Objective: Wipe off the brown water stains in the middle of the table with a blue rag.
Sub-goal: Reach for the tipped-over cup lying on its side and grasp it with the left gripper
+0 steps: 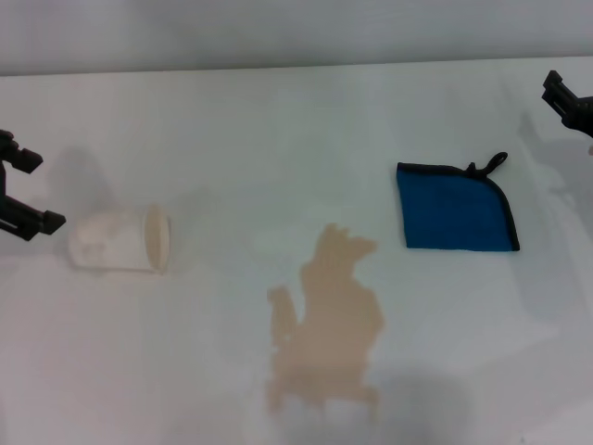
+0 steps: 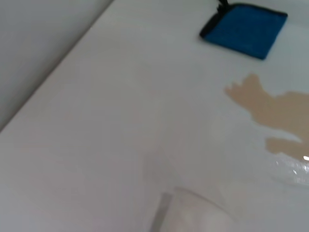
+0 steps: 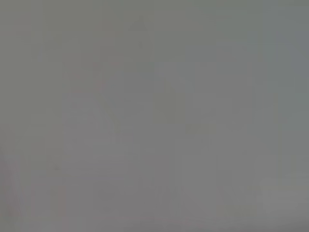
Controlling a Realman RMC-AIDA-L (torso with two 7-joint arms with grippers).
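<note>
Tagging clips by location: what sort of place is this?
Likely a lab test bench staged as a spill cleanup: a plain white table, brown water stains, a blue rag and a tipped paper cup.

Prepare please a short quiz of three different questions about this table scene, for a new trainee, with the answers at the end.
1. True or false: the royal-blue cloth rag with black trim already lies on the pale brown water stain.
2. Multiple choice: how does the cream paper cup stand on the plain white table? A) upright B) on its side C) upside down on the rag
3. Short answer: which gripper is nearer to the rag, the left gripper or the right gripper?

Key: 1. False, rag and stain are apart, and the stain looks unwiped. 2. B, it lies near the left gripper. 3. The right gripper, at the table's far right edge.
</note>
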